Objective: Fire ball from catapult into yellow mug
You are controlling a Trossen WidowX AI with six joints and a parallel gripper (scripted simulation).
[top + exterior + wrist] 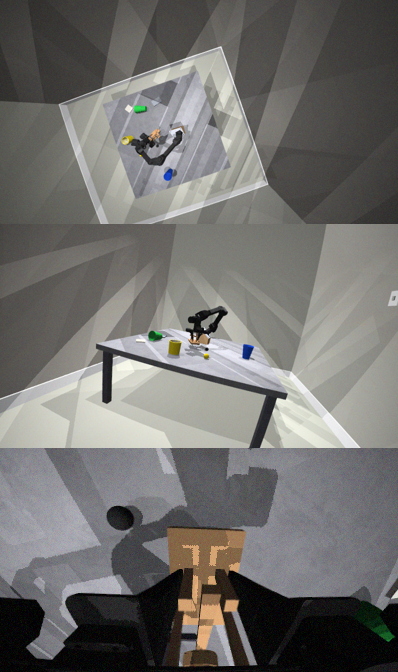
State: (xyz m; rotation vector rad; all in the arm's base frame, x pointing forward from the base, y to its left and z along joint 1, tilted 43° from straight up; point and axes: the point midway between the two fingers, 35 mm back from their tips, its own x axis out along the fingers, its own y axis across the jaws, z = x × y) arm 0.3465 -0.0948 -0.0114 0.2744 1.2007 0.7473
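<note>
My gripper [147,140] [195,336] [205,573] is shut on the wooden catapult [156,134] [194,341] [206,538], with a finger on each side of its uprights. The catapult appears raised a little above the table, its shadow apart from it. The yellow mug [127,140] [175,347] stands upright near the table edge. A yellow ball [140,155] [206,355] lies on the table, partly hidden by the arm in the top view. A black ball [206,349] [120,517] lies on the table near the catapult. No ball is visible in the catapult.
A green mug [140,109] [155,335] lies on its side near a white tile [128,108] [140,340] and a grey plate [156,101]. A blue cup [168,175] [247,351] stands across the table. A wooden block [204,338] is beside the arm's base.
</note>
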